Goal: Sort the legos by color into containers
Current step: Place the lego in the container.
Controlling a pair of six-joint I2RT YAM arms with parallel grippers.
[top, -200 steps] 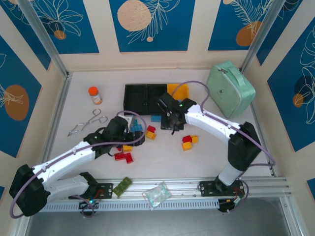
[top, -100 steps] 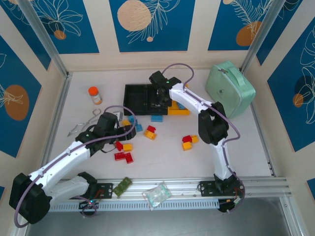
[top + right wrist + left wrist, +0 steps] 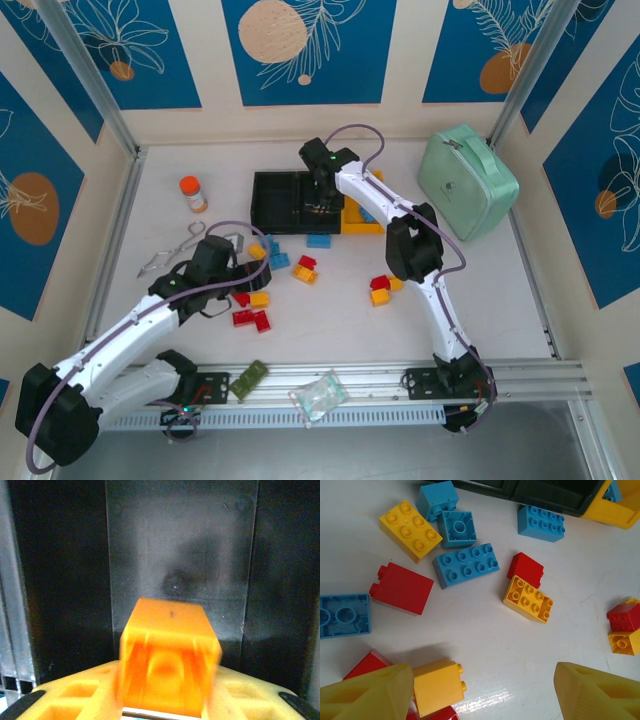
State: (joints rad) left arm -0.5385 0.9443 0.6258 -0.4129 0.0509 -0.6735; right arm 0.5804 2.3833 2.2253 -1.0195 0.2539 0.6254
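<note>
Red, yellow-orange and light blue legos lie scattered on the white table in front of the containers, among them a blue brick [image 3: 319,240] and a red and yellow pair [image 3: 385,288]. My right gripper [image 3: 322,198] hangs over the right black bin [image 3: 300,182]. In the right wrist view a blurred yellow-orange brick [image 3: 167,645] sits loosely between the parted jaws of the gripper [image 3: 165,709], above the bin floor [image 3: 180,555]. My left gripper [image 3: 482,695] is open and empty over the table, a yellow brick [image 3: 437,687] beside its left finger [image 3: 365,695]. The yellow-orange bin [image 3: 352,182] holds blue bricks.
An orange-capped bottle [image 3: 192,194] and metal tongs [image 3: 180,250] lie at the left. A mint-green case [image 3: 467,180] stands at the far right. A green circuit board [image 3: 249,379] and a plastic bag [image 3: 318,396] rest on the front rail.
My right arm has reached from mid-table out over the black bin with the yellow-orange brick, and its jaws have started to part. My left gripper has drawn back to the left.
</note>
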